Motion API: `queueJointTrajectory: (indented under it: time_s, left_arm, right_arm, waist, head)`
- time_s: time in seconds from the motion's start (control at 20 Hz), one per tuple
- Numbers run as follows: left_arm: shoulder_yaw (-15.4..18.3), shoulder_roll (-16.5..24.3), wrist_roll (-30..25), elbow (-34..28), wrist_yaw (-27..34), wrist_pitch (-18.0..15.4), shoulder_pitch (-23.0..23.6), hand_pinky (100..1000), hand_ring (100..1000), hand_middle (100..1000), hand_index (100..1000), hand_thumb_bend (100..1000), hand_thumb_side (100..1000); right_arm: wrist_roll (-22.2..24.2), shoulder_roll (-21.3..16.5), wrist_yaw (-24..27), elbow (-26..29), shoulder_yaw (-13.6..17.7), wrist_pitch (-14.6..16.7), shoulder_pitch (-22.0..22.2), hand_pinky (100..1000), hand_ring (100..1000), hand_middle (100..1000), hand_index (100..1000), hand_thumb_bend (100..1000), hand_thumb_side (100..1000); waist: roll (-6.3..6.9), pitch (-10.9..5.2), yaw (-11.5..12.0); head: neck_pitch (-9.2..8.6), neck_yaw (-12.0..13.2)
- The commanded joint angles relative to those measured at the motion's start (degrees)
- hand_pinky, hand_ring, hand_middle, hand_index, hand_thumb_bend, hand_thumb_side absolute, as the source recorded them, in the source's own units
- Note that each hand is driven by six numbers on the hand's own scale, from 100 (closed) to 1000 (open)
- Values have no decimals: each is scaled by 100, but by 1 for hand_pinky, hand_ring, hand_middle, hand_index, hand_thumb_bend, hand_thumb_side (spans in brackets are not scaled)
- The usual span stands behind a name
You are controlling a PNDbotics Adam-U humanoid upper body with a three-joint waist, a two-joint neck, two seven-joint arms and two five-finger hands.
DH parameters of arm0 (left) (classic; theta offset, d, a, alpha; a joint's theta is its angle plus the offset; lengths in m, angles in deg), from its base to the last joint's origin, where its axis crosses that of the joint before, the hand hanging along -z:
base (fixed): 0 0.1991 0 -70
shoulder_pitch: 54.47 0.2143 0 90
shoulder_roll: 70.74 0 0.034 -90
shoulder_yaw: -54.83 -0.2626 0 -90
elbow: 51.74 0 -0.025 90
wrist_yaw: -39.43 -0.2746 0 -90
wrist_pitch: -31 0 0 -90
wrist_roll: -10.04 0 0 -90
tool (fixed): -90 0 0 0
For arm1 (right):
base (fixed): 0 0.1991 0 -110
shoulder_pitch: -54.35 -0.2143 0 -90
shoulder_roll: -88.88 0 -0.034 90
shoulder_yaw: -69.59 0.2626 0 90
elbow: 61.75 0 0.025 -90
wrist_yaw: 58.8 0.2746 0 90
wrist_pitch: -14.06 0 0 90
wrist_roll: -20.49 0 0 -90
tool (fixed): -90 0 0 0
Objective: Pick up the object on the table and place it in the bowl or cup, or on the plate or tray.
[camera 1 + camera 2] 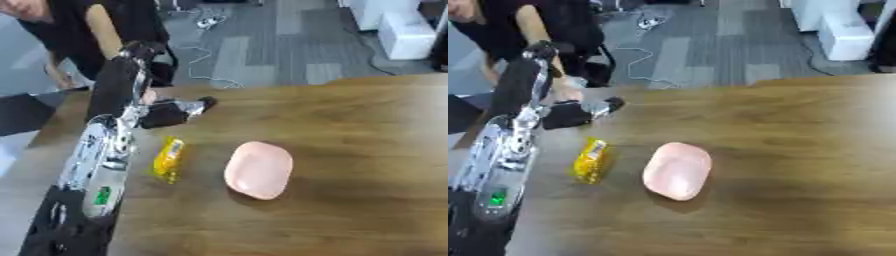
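A yellow packet [169, 160] lies on the wooden table [350, 150], just left of a pink plate [258, 170] and apart from it. The robot's left hand [179, 111] hovers beyond the packet near the table's far edge; whether its fingers are curled cannot be told, and nothing shows in them. White boxes [404, 30] and a cable [206, 60] sit on the floor behind.

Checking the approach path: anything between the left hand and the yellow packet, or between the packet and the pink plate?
Nothing visible. The left hand hovers beyond the yellow packet, with only bare table between them. The pink plate lies just right of the packet, apart from it, with a clear strip of wood between. The right hand is out of view.
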Motion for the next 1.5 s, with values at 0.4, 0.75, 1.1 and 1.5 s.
queueJointTrajectory:
  time_s: [0.4, 0.75, 1.1, 1.5]
  left_arm:
    - [-62, 89, -1596, 463, -1548, -35, -75, 316, 598, 750, 830, 805, 650]
    - [-114, 73, -2180, 582, -1841, -165, -70, 294, 590, 745, 820, 786, 686]
    - [-128, 65, -2447, 798, -1906, -287, -54, 335, 587, 739, 807, 766, 711]
    - [-71, 77, -2618, 982, -1887, -304, -37, 340, 551, 649, 750, 733, 733]
  right_arm:
    - [7, -95, -2, 77, 20, 34, -115, 100, 173, 266, 698, 158, 1000]
    - [8, -98, 2, 77, 19, 35, -129, 100, 175, 266, 697, 153, 1000]
    - [13, -98, 10, 77, 18, 34, -148, 100, 175, 266, 697, 151, 1000]
    - [11, -103, 22, 77, 22, 36, -173, 100, 179, 269, 696, 144, 1000]
  waist:
    - [-24, -26, -29]
    - [-20, -22, -42]
    - [-13, -14, -51]
    - [-6, -14, -48]
  head:
    - [0, -56]
    - [0, -85]
    - [0, -79]
    - [0, -115]
